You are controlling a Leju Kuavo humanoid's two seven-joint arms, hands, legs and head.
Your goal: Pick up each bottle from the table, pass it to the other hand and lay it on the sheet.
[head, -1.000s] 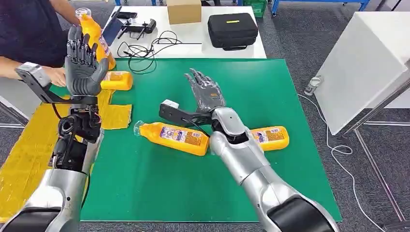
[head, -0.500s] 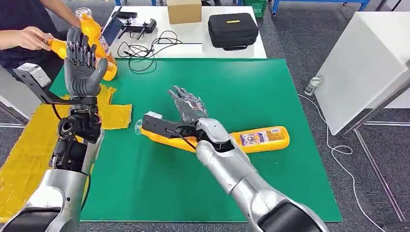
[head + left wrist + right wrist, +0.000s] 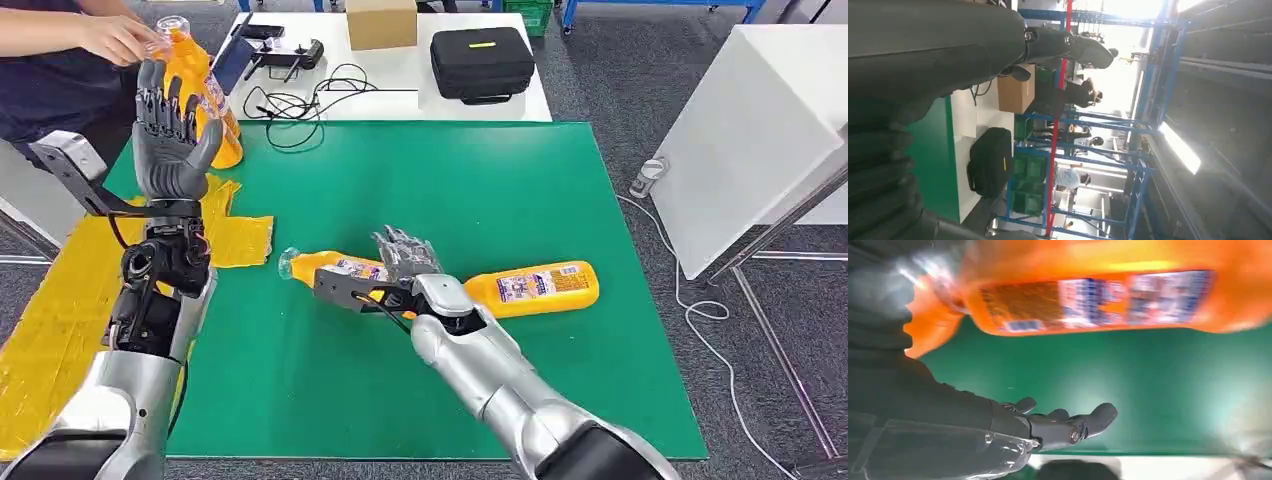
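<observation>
A white worktop [image 3: 400, 95] stood beyond the green mat [image 3: 520, 200]. On it sat a brown cardboard box [image 3: 380, 22], a black zipped carrying case [image 3: 481, 63] with a yellow tag, a black handheld controller [image 3: 285, 54] and a loose loop of black cable [image 3: 300, 100]. A white panel [image 3: 750, 150] stood to the right on the grey carpeted floor [image 3: 610, 70]. A white cable [image 3: 690, 310] trailed across that floor. A person in a dark top [image 3: 50, 70] stood at the far left.

High forward-down head view; close sideways wrist views.
</observation>
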